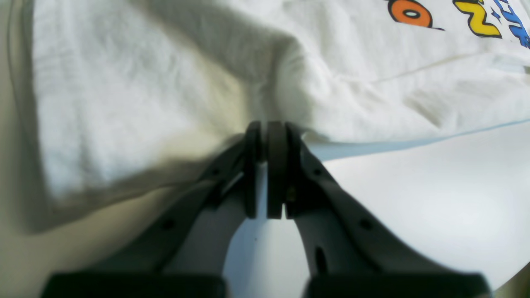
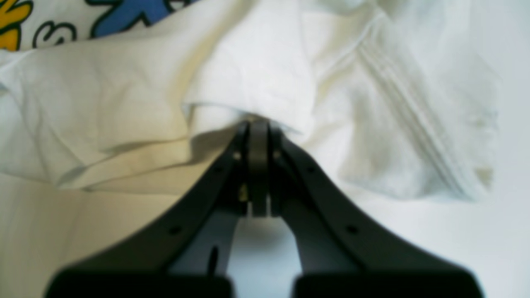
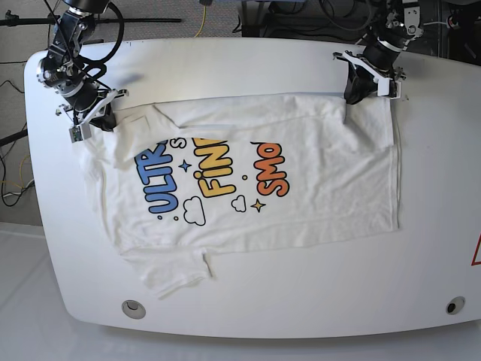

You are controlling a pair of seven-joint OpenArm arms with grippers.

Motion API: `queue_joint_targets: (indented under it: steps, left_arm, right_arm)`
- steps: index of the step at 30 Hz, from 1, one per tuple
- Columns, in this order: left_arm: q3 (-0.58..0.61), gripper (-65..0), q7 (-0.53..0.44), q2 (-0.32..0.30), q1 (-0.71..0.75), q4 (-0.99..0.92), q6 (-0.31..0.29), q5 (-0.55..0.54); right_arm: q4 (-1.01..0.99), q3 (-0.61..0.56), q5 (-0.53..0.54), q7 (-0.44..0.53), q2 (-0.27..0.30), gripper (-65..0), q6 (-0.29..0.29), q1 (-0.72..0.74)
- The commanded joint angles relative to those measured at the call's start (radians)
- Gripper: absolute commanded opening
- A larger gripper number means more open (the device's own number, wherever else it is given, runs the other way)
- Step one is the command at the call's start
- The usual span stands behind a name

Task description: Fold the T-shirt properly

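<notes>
The white T-shirt (image 3: 225, 180) lies print-up on the white table (image 3: 301, 301), with "ULTR", "FIN" and "SMO" readable. Its far edge is folded over towards the print between the two grippers. My left gripper (image 3: 350, 99) is at the shirt's far right corner, near the hem. In the left wrist view that gripper (image 1: 265, 128) is shut on a raised edge of the T-shirt (image 1: 165, 82). My right gripper (image 3: 109, 124) sits at the far left by the shoulder. Seen from its own wrist, the right gripper (image 2: 257, 124) is shut on a bunched fold of the T-shirt (image 2: 124, 103).
Two round fittings (image 3: 133, 307) (image 3: 453, 305) sit near the table's front edge. Cables and stands (image 3: 225, 15) run behind the far edge. A red mark (image 3: 476, 252) shows at the right edge. One sleeve (image 3: 176, 274) spreads towards the front left.
</notes>
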Motion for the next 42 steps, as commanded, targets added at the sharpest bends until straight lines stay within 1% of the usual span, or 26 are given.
queue_joint_targets:
  steps: [1,5,9,11,13,19,23,27,31,33,37,41,42]
  left_arm:
    - [-0.002,-62.6,0.156,-0.013,0.018,-0.024,0.073,0.064]
    - [-0.007,-62.5,0.158,-0.009,0.021,0.003,0.072,0.054]
    - [-0.011,-62.3,0.187,0.007,0.024,0.068,0.068,0.053]
    - [-0.018,-62.0,0.249,0.031,0.031,0.170,0.060,0.055]
    - [-0.024,-61.8,0.271,0.039,0.032,0.208,0.048,0.053]
    - [-0.030,-61.9,0.276,0.045,0.041,0.253,0.028,0.043]
    - [-0.016,-62.3,0.231,0.031,0.059,0.249,0.032,0.032]
    - [-0.017,-62.3,0.236,0.029,0.056,0.245,0.031,0.032]
    - [-0.018,-62.2,0.255,0.028,0.038,0.244,0.031,0.035]
    - [-0.023,-62.2,0.259,0.036,0.013,0.232,0.019,0.031]
    - [-0.024,-62.1,0.277,0.038,-0.018,0.235,0.017,0.032]
    - [-0.026,-62.3,0.270,0.039,-0.015,0.258,0.015,0.029]
    - [-0.036,-62.5,0.264,0.039,-0.001,0.293,0.003,0.024]
  right_arm:
    - [-0.034,0.000,-0.106,-0.045,0.030,-65.0,-0.009,0.021]
    - [-0.029,0.002,-0.135,-0.047,0.035,-65.0,-0.009,0.029]
    - [-0.023,0.007,-0.146,-0.051,0.038,-65.0,-0.009,0.031]
    - [-0.022,0.009,-0.160,-0.066,0.051,-65.0,-0.009,0.037]
    - [-0.017,0.012,-0.159,-0.070,0.054,-65.0,-0.009,0.038]
    - [-0.004,0.011,-0.151,-0.080,0.066,-65.0,-0.009,0.031]
    - [0.013,0.006,-0.145,-0.097,0.059,-65.0,-0.009,0.020]
    - [0.050,0.008,-0.144,-0.106,0.056,-65.0,-0.009,0.013]
    - [0.107,0.010,-0.143,-0.120,0.050,-65.0,-0.009,0.012]
    - [0.157,0.020,-0.131,-0.132,0.037,-64.9,-0.009,0.017]
    - [0.232,0.021,-0.131,-0.146,0.018,-64.9,-0.009,0.010]
    - [0.298,0.017,-0.132,-0.150,0.005,-64.8,-0.009,-0.012]
    - [0.338,0.020,-0.129,-0.148,0.004,-64.8,-0.009,-0.031]
